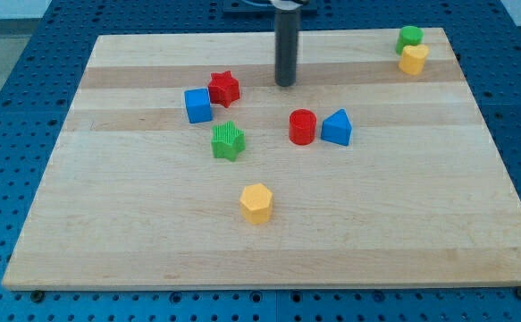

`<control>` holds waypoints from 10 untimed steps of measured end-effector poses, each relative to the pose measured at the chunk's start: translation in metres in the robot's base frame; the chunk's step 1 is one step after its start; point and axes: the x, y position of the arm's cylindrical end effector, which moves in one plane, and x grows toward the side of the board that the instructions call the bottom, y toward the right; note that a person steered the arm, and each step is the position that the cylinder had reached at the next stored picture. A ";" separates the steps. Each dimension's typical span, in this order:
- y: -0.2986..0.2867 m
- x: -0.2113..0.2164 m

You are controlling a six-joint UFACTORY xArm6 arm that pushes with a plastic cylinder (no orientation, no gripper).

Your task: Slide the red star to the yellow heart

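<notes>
The red star (225,88) lies on the wooden board at upper centre-left, touching the blue cube (197,105) at its lower left. The yellow heart (413,59) sits near the board's top right corner, just below a green block (410,37). My tip (284,84) rests on the board to the right of the red star, a clear gap away from it, and touches no block.
A green star (228,140) lies below the red star. A red cylinder (302,127) and a blue triangular block (336,128) stand side by side below and right of my tip. A yellow hexagon (256,203) lies lower centre. The board (474,224) sits on a blue pegboard.
</notes>
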 end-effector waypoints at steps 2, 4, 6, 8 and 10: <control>-0.090 -0.015; -0.117 0.013; -0.071 0.018; -0.045 0.061; 0.015 0.074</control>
